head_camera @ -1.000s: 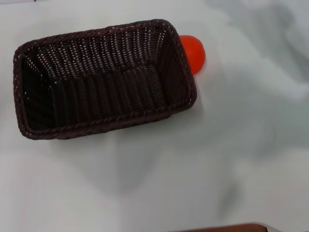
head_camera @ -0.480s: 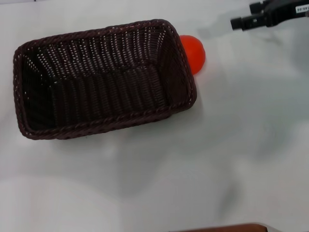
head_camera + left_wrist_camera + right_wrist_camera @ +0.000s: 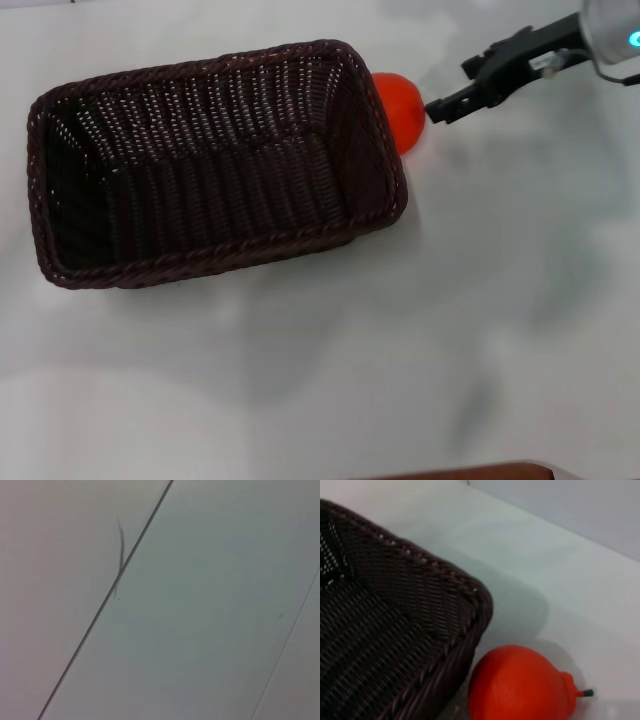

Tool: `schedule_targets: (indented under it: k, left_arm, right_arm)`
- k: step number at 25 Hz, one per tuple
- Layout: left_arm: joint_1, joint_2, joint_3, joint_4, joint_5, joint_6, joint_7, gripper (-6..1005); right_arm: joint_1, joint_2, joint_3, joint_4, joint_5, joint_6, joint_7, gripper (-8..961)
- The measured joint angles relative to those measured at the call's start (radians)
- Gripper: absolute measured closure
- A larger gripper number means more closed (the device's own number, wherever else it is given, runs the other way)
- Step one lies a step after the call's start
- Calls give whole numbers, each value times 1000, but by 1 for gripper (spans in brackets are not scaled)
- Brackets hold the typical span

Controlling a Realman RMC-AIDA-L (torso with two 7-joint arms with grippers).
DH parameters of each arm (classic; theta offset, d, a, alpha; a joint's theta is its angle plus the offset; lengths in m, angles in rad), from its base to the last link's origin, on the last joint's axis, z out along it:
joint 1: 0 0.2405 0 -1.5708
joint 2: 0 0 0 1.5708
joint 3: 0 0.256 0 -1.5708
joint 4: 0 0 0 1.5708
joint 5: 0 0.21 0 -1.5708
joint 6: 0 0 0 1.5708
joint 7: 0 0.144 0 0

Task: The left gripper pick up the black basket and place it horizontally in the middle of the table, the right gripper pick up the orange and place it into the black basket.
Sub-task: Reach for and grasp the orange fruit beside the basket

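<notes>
Hovering by the orange (image 3: 398, 108), right claw (image 3: 447, 103) open; wrist view reveals its stem (image 3: 587, 693).

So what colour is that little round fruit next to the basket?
Bright orange-red. The orange shows best in the right wrist view, beside the black basket.

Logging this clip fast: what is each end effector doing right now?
Left gripper: not in view.
Right gripper: beside the orange, holding nothing; open.
</notes>
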Motion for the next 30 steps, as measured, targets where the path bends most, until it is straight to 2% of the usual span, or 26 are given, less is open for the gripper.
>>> schedule_targets:
  k: [4, 13, 18, 22, 29, 30]
  left_arm:
    - [0, -2, -1, 1, 0, -4, -6, 142]
    - [0, -2, -2, 12, -1, 3, -6, 144]
    - [-5, 0, -4, 27, -1, 11, -1, 145]
    - [-9, 1, -3, 29, -1, 21, -1, 145]
    - [-10, 1, -2, 31, -1, 27, 0, 146]
    - [-10, 1, -2, 31, -1, 27, 0, 146]
  right_arm:
    - [28, 28, -2, -13, -38, -39, 3, -2]
    - [82, 48, -40, -108, -48, -122, -4, -1]
    - [94, 65, -71, -143, -49, -181, -11, 62]
    - [94, 77, -73, -144, -45, -193, -29, 203]
    - [96, 83, -73, -143, -44, -198, -30, 515]
    - [95, 83, -73, -141, -43, -198, -30, 528]
